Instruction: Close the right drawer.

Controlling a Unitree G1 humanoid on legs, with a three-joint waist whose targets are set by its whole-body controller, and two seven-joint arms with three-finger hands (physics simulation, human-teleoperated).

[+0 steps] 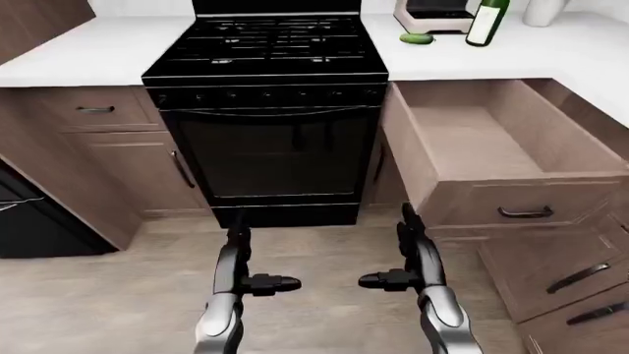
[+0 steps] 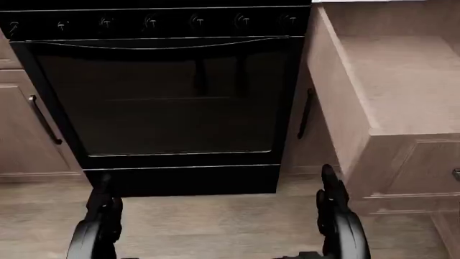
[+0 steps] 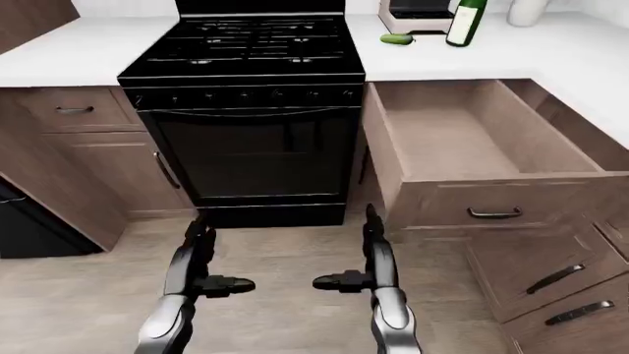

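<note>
The right drawer (image 1: pixel 492 140) stands pulled far out of the wooden cabinets, to the right of the black stove (image 1: pixel 268 110). It is empty inside, and its front panel carries a dark handle (image 1: pixel 525 213). My right hand (image 1: pixel 405 251) is open, fingers pointing up, low in the left-eye view, left of the drawer front and apart from it. My left hand (image 1: pixel 242 254) is open too, level with the right hand, below the oven door.
A green bottle (image 1: pixel 487 21), a small green item (image 1: pixel 416 38) and an appliance (image 1: pixel 434 15) stand on the white counter (image 1: pixel 590 51) above the drawer. More closed drawers (image 1: pixel 575 280) lie at lower right. A dark appliance (image 1: pixel 29 221) sits at far left.
</note>
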